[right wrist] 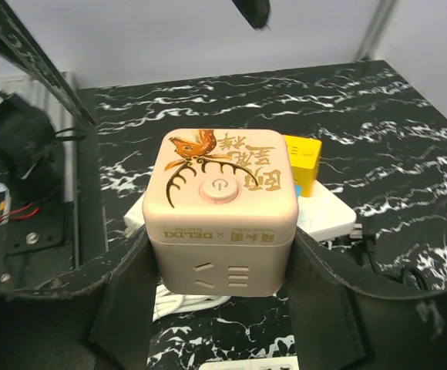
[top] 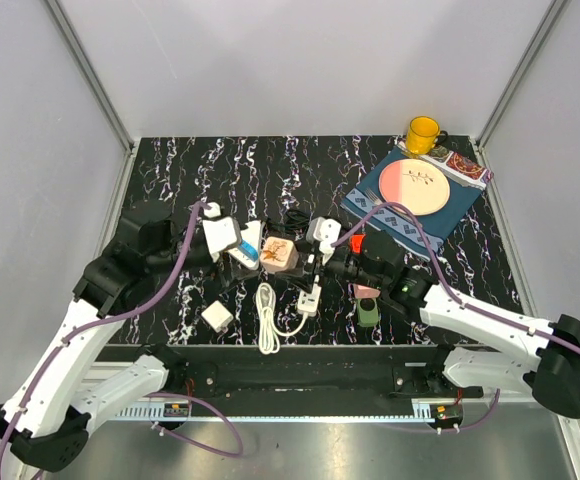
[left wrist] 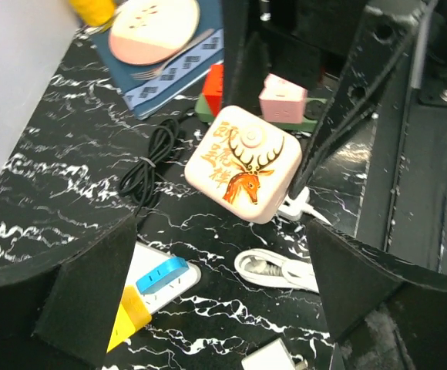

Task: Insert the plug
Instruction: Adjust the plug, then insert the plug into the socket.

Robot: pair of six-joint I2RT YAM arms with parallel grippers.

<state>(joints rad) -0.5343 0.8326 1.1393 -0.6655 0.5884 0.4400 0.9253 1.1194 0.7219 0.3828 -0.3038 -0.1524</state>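
While left gripper gapes, pink socket cube sits inside right gripper; grip unclear.

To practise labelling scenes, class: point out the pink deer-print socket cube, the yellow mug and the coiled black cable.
pink deer-print socket cube [right wrist: 220, 190], right wrist view, on its top power button.
yellow mug [top: 422, 138], top external view, on its body.
coiled black cable [left wrist: 148, 163], left wrist view, on the bundle's tied middle.

Left tool gapes wide; right tool seemingly clamped.
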